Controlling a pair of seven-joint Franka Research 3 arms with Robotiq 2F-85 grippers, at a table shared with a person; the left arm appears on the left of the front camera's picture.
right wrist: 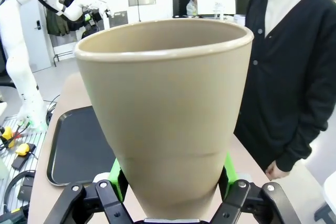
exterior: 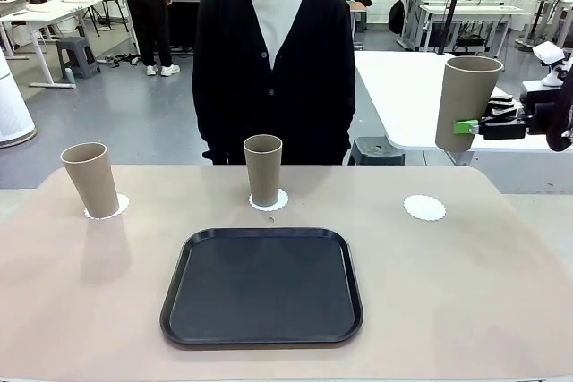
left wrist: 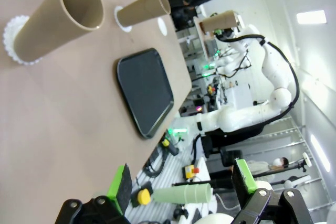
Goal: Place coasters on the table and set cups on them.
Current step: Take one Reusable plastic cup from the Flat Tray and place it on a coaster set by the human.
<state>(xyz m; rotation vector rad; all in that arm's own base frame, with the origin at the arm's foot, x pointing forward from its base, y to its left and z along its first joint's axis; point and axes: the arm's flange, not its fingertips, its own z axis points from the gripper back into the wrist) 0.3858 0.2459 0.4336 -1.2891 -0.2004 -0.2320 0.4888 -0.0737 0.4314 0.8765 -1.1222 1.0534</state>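
Three matte tan tapered cups: the left cup (exterior: 90,179) and middle cup (exterior: 263,169) stand on scalloped white coasters on the beige table (exterior: 466,266); the right gripper (exterior: 466,128) grasps the third cup (exterior: 466,102) aloft, above the bare right coaster (exterior: 424,207); an empty black tray (exterior: 261,286) lies near; the left gripper (left wrist: 181,187) hangs released.

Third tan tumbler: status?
Right gripper shut on tall tan tumbler, held aloft. Left gripper open. Bare white scalloped coaster waiting; other two tumblers seated. Path unobstructed.
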